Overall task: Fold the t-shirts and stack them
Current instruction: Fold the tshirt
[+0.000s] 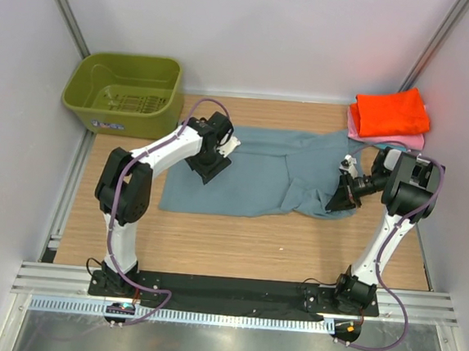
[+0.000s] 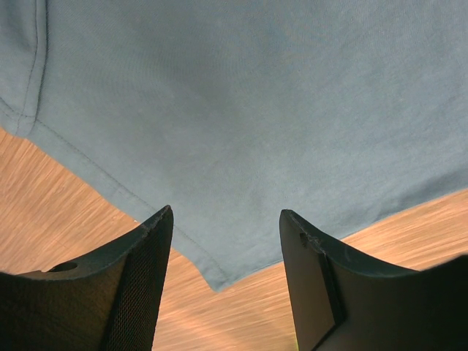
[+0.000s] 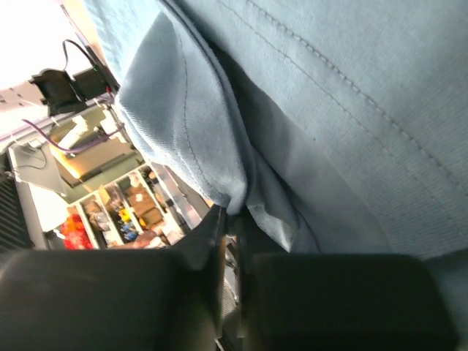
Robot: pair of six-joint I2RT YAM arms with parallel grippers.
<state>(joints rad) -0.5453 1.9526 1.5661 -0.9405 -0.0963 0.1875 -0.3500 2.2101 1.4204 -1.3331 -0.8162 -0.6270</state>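
right hand (image 3: pixel 230 238) pinched shut on an edge fold of the large dusty blue-grey cloth t-shirt (image 1: pixel 260 165), spread on the wooden counter (image 1: pixel 237 241). left hand (image 2: pixel 227 227) fingers apart above a shirt corner. I'd pin left, lift right low, fold across evenly.

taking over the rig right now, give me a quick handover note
Left gripper: open, hovering over the blue-grey shirt, holding nothing.
Right gripper: shut on a fold at that shirt's right side.
Done: orange shirt lies folded on the pink shirt at the far right corner.
Left to do: the blue-grey shirt is spread and rumpled on the table; fold it and add it to the stack.
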